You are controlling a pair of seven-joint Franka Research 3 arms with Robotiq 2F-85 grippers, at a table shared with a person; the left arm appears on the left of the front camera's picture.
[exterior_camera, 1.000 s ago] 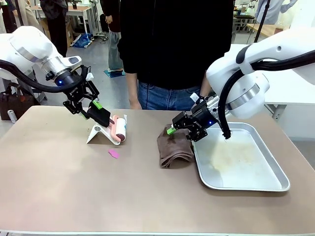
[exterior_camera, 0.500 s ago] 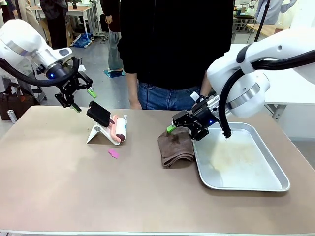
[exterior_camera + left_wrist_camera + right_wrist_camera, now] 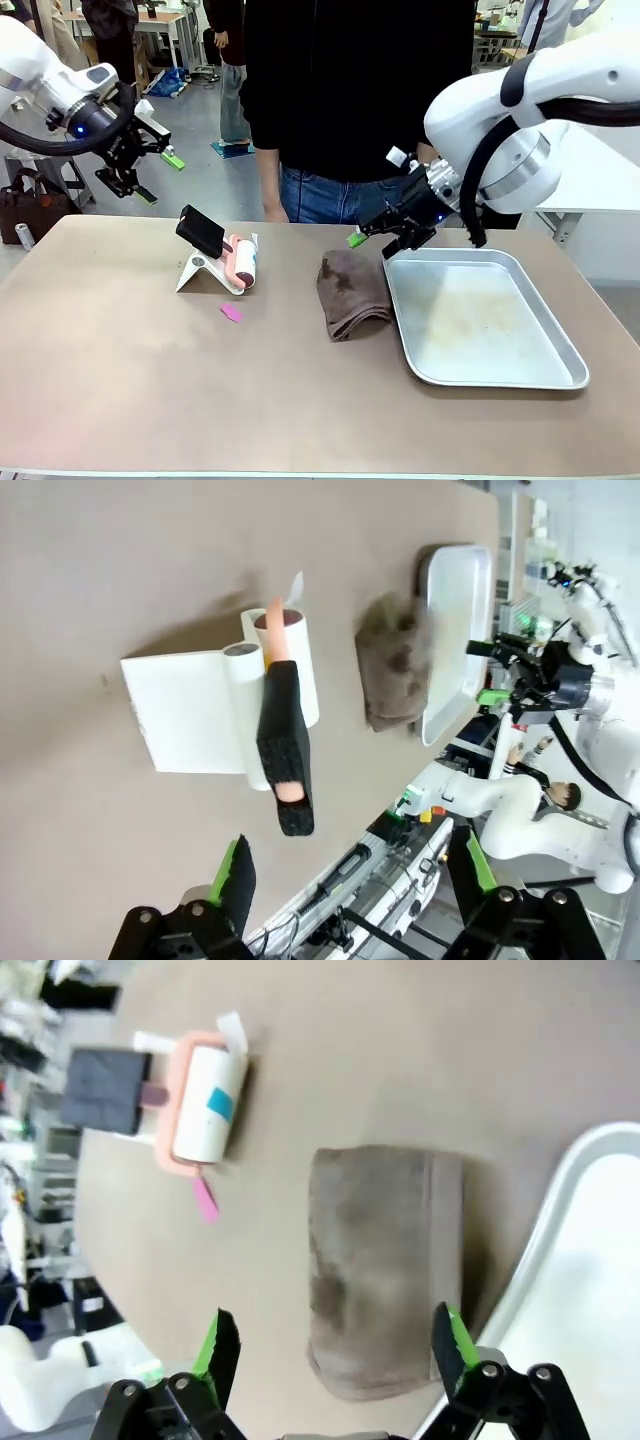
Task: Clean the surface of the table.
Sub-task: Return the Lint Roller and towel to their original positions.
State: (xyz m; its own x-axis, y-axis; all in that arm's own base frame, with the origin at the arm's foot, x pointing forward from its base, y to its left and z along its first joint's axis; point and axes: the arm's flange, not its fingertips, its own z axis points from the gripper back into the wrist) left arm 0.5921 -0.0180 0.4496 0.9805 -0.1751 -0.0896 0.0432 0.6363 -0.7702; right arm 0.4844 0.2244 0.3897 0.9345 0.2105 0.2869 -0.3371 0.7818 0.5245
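Both arms now lifted clear. Left gripper (image 3: 150, 172) has let go lint roller (image 3: 240, 262), left on white stand (image 3: 200, 272); right gripper (image 3: 385, 237) off brown cloth (image 3: 351, 292). Both fingers apart, empty. Surface (image 3: 200, 390) underneath; pink scrap (image 3: 231, 313) remains—cleaning seemingly unfinished.

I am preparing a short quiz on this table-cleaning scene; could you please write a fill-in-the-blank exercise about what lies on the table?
1. The folded brown cloth lies directly beside the shallow silver metal ____.
2. The lint roller with the black handle rests on a ____ stand.
3. A small ____ scrap lies on the beige-brown table in front of the stand.
4. Both grippers hold ____.

Missing words: tray; white; pink; nothing
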